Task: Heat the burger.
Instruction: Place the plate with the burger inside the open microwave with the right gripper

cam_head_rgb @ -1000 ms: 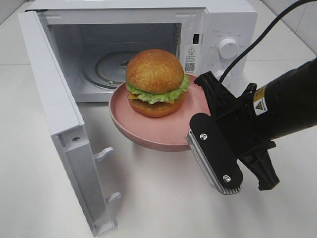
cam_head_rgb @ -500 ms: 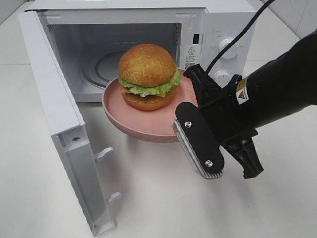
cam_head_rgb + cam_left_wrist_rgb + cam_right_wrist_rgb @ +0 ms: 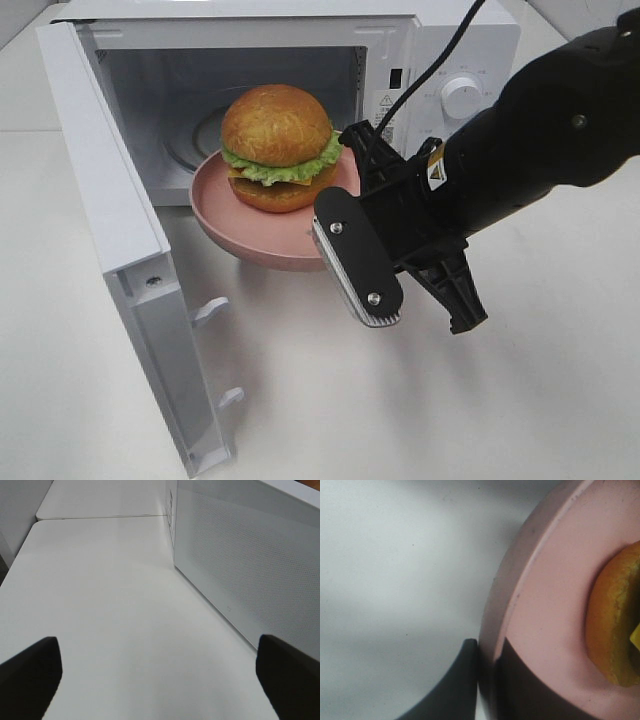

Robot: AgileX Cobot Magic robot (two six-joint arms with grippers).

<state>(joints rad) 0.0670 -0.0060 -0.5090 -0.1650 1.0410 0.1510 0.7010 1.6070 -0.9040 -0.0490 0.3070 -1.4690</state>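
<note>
The right gripper [image 3: 487, 680] is clenching the rim of the round pink plate [image 3: 275, 245], one finger lying above the rim and the other below it, and is holding the plate raised off the white counter [image 3: 350, 400]. The burger [image 3: 277, 145] is sitting upright on the plate, slightly toward its far side, with its glossy golden bun on top and frilly green lettuce and yellow filling showing between the halves. The plate is hanging right at the mouth of the white microwave [image 3: 440, 60]; whether its far edge is already crossing the threshold cannot be told. The microwave door [image 3: 110, 220] is standing swung wide open on the left of the exterior view, and the glass turntable [image 3: 195, 135] is showing inside behind the burger. The left gripper [image 3: 160, 680] is hanging released, its jaws spread wide and grasping nothing, above the bare counter near the microwave's perforated open door [image 3: 250, 570].
</note>
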